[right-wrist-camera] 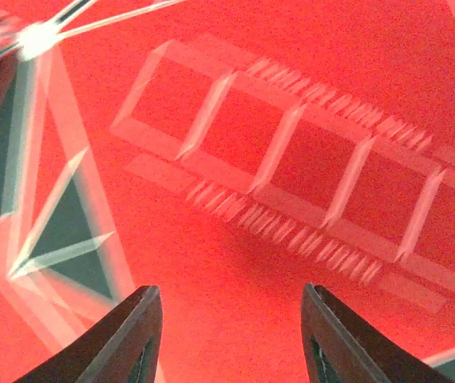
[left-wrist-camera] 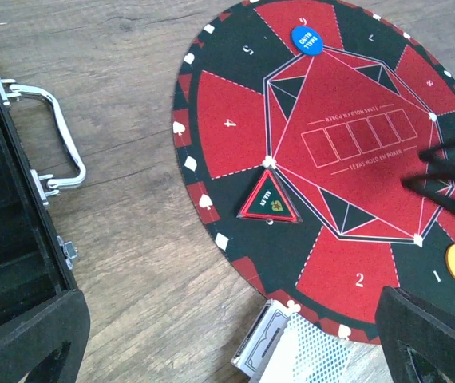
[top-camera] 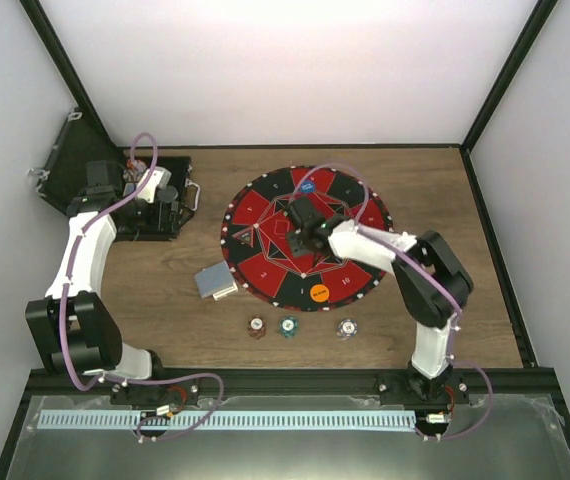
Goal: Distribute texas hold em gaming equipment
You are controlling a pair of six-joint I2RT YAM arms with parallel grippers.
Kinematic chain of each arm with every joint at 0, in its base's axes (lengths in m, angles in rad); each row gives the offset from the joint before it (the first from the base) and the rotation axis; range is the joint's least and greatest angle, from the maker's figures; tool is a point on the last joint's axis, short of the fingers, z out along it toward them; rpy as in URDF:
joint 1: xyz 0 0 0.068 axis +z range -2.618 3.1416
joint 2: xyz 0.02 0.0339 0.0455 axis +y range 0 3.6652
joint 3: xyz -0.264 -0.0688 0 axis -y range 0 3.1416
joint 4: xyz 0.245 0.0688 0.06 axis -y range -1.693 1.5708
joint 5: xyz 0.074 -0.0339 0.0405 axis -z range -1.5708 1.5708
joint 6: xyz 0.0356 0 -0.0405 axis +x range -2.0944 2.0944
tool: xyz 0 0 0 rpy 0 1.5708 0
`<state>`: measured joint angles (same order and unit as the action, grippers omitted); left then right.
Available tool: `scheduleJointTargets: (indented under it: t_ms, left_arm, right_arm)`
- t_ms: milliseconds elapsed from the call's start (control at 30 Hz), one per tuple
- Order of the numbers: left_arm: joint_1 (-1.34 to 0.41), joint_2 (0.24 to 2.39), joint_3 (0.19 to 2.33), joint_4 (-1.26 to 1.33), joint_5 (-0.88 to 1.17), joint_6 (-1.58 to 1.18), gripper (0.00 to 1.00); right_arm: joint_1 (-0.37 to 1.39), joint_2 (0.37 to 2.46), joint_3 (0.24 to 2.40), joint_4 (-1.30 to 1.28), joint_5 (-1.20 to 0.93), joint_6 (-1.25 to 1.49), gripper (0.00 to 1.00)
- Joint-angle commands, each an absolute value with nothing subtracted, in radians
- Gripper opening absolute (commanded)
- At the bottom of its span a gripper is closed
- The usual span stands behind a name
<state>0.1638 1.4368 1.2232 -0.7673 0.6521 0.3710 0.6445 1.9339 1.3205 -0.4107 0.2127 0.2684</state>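
Wooden tabletop carries the card deck (top-camera: 215, 282) beside the left rim of the round mat (top-camera: 255, 215), so with your right gripper (right-wrist-camera: 231, 291) parted and empty, pinch that light, slippery stack by its long edges.

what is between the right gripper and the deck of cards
Nothing visible. The right gripper hangs open and empty over the middle of the mat. The deck lies at the mat's near-left edge, with only flat mat between them.
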Motion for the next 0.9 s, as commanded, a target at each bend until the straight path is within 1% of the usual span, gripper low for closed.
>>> scheduleJointTargets:
  t_ms: [0, 133, 267, 567, 867]
  left_arm:
    - [0.169, 1.428, 1.242, -0.799, 0.681, 0.399, 1.00]
    - [0.169, 1.427, 1.229, -0.827, 0.665, 0.441, 1.00]
    - [0.168, 1.425, 1.225, -0.848, 0.660, 0.462, 1.00]
    - [0.169, 1.420, 1.240, -0.853, 0.658, 0.455, 1.00]
    - [0.168, 1.425, 1.248, -0.845, 0.665, 0.444, 1.00]
  right_arm:
    - [0.799, 1.754, 1.139, -0.404, 0.226, 0.385, 0.49]
    - [0.898, 1.663, 1.006, -0.429, 0.227, 0.467, 0.47]
    - [0.947, 1.639, 0.927, -0.443, 0.229, 0.521, 0.42]
    - [0.960, 1.617, 0.861, -0.459, 0.248, 0.550, 0.34]
    - [0.953, 1.600, 0.823, -0.523, 0.326, 0.569, 0.32]
